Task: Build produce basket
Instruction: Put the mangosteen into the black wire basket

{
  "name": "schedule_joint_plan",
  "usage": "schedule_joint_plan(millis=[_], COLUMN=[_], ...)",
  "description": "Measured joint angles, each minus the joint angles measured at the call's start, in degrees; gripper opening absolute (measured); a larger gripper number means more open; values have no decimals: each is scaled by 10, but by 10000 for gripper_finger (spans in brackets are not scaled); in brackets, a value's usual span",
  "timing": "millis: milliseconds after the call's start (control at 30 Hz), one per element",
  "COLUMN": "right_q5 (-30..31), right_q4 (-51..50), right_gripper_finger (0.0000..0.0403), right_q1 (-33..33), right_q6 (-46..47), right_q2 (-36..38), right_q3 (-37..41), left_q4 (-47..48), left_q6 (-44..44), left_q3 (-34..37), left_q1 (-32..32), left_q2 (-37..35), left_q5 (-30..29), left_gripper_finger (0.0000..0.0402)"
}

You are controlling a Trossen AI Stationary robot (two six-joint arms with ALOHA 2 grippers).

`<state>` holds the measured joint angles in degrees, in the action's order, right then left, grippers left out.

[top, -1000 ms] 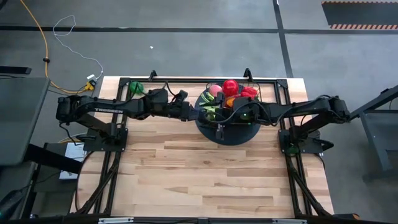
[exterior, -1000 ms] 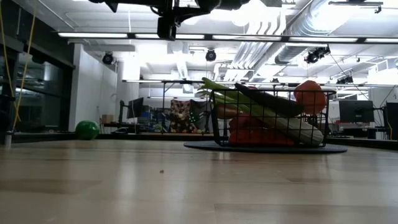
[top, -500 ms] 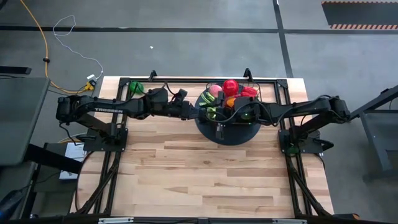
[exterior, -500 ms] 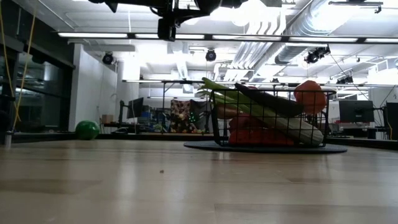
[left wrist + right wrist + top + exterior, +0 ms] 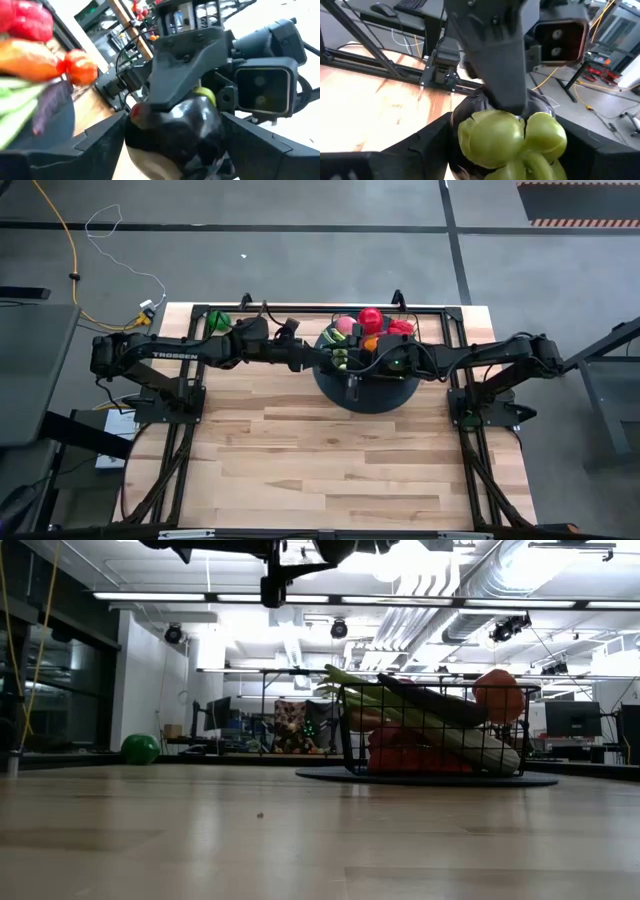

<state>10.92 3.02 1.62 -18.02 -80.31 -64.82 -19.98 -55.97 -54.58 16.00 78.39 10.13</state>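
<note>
Table (image 5: 330,460), arm (image 5: 170,356) marked TROSSEN

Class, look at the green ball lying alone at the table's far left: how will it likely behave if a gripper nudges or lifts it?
The green ball looks round and lies on flat wood, so a nudge would probably roll it. Its smooth skin may slip between narrow fingers. It looks small, so likely light.

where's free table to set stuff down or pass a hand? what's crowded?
Free: the whole near half of the table, from the basket base to the near edge. Smaller bare patches lie beside the basket, under each arm. Crowded: the far middle, where the left gripper and right gripper meet over the piled produce. A green ball sits at the far left corner.
</note>
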Motion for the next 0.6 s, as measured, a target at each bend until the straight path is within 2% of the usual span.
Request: schedule_joint_plan(millis=[167, 333, 467, 600], right_q5=[2, 43, 65, 67], right_q4=[-10, -31, -82, -147], right_gripper_finger=[259, 259, 258, 258], right_q1=[0, -1, -6, -19], right_q6=[2, 0, 23, 76], right_q2=[12, 32, 60, 100], right_q3=[0, 0, 0, 0], left_q4=[-9, 3, 63, 159], left_q6=[33, 69, 144, 254], left_q3=[-1, -1, -1, -1], left_q1=[33, 84, 125, 149], left_q2=[-1, -13, -61, -143], left_q5=[48, 90, 77, 10], left_gripper_finger=[336, 350, 351, 351])
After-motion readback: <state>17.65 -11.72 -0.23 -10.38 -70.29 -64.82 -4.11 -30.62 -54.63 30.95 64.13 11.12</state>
